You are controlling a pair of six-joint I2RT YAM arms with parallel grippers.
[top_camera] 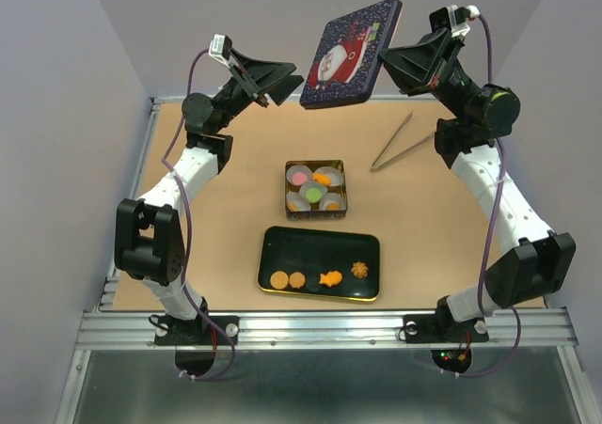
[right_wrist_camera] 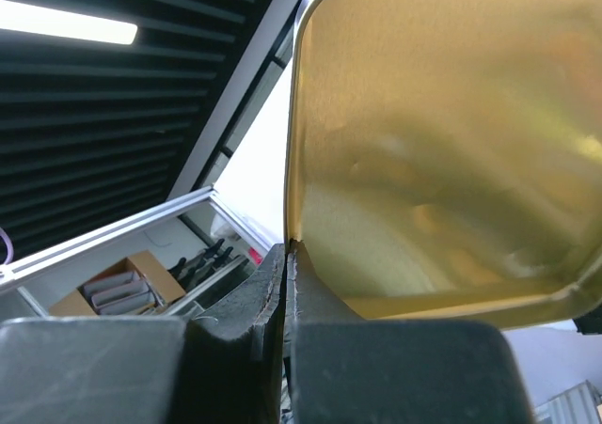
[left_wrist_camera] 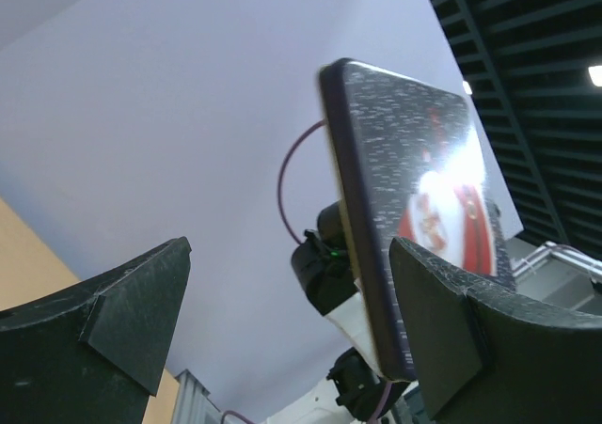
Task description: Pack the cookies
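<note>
My right gripper (top_camera: 384,64) is shut on the right edge of a dark tin lid (top_camera: 350,53) with a Santa picture and holds it tilted in the air at the back. The right wrist view shows its closed jaws (right_wrist_camera: 287,255) on the rim of the lid's gold inside (right_wrist_camera: 442,142). My left gripper (top_camera: 293,79) is open at the lid's left edge. In the left wrist view (left_wrist_camera: 290,255) the lid (left_wrist_camera: 414,180) stands by the right finger. Cookies lie in paper cups in the square tin (top_camera: 288,191). More cookies (top_camera: 328,278) lie on the black tray (top_camera: 320,245).
Metal tongs (top_camera: 390,142) lie on the table to the right of the tin. The tray holds two tan rounds (top_camera: 278,280), an orange fish shape and a brown star-like one (top_camera: 359,270) along its near side. The table has a raised frame around it.
</note>
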